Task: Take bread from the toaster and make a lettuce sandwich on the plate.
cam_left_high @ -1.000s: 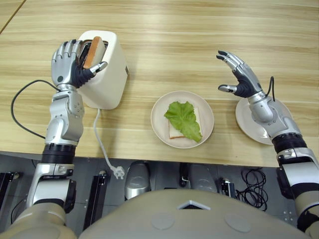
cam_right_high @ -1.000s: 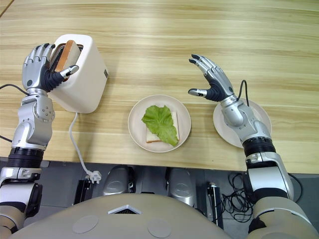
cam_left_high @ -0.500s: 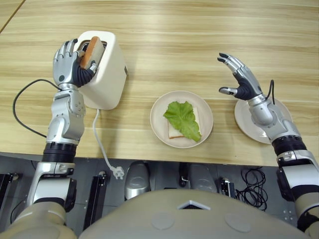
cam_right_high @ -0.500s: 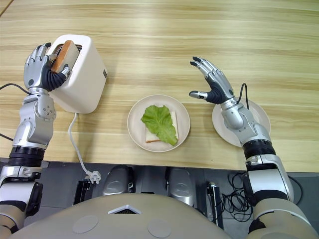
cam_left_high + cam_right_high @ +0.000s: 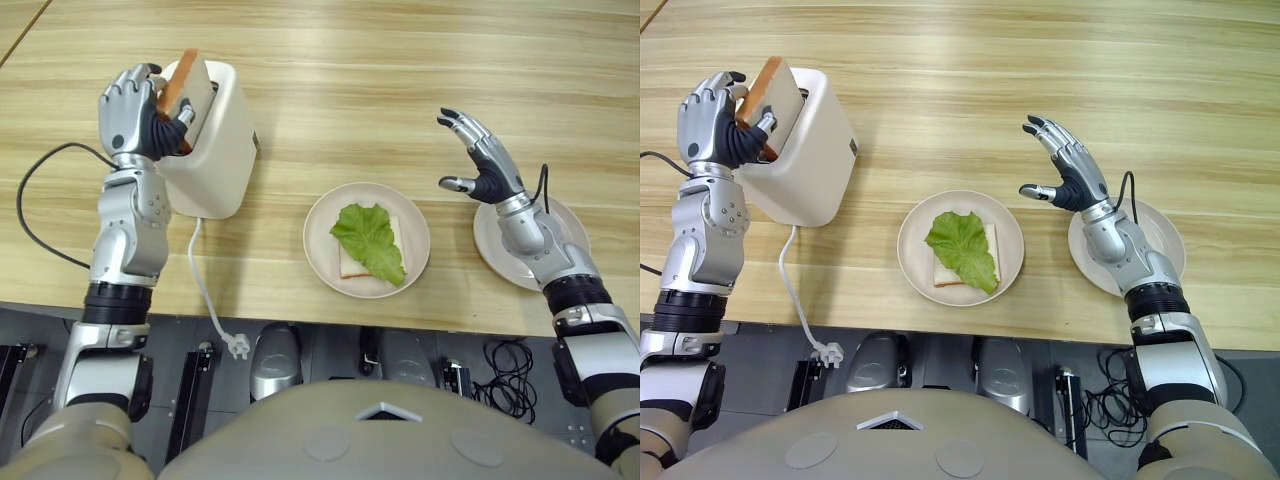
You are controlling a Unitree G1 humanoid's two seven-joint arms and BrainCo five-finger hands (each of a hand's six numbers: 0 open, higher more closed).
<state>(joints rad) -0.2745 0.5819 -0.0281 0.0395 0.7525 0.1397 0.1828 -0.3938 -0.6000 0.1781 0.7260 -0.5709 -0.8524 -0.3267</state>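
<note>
My left hand [image 5: 128, 112] curls its fingers around a toasted bread slice [image 5: 772, 88], held tilted and partly above the top of the white toaster [image 5: 215, 150]; at centre, the plate [image 5: 416, 228] carries a second slice [image 5: 346, 268] under a lettuce leaf [image 5: 368, 240]; my right hand [image 5: 486, 160] hovers empty, fingers spread wide, beside a small saucer [image 5: 1166, 236].

Toast slice [image 5: 768, 85] tilted above white toaster [image 5: 812, 165] slot — lettuce [image 5: 962, 248] on bread [image 5: 941, 274], on plate [image 5: 911, 225].
</note>
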